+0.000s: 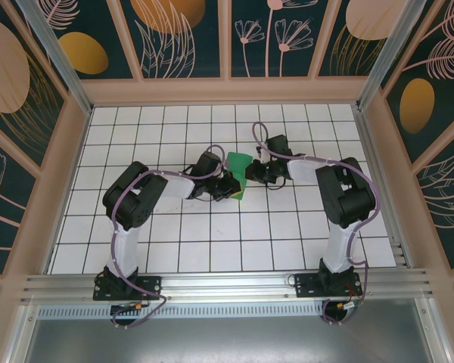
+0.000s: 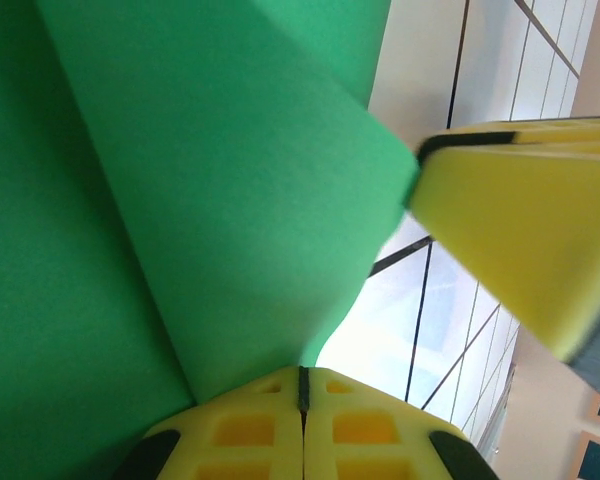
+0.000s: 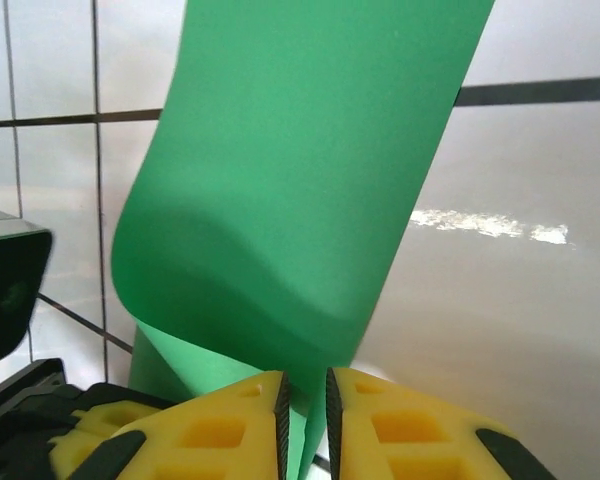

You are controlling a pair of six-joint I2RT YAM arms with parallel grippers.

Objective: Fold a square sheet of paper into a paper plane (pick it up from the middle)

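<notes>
Snugly in left gripper [image 2: 302, 388]: green paper [image 2: 180, 200]

The left arm [image 1: 129, 200] and right arm [image 1: 344, 193] reach in from the sides and meet at mid-bench. The green paper [image 1: 237, 175] stands raised between them, so that middle band is blocked. The bench [image 1: 212, 249] lies open in the near tile rows between the bases and in the far rows up to the far wall [image 1: 227, 92]. The left wall [image 1: 70, 151] and right wall [image 1: 378, 151] close the sides.

Markings: none legible. No text, label, brand, number or sign was readable, the bright green square sheet of paper [image 3: 310, 180] included.
</notes>
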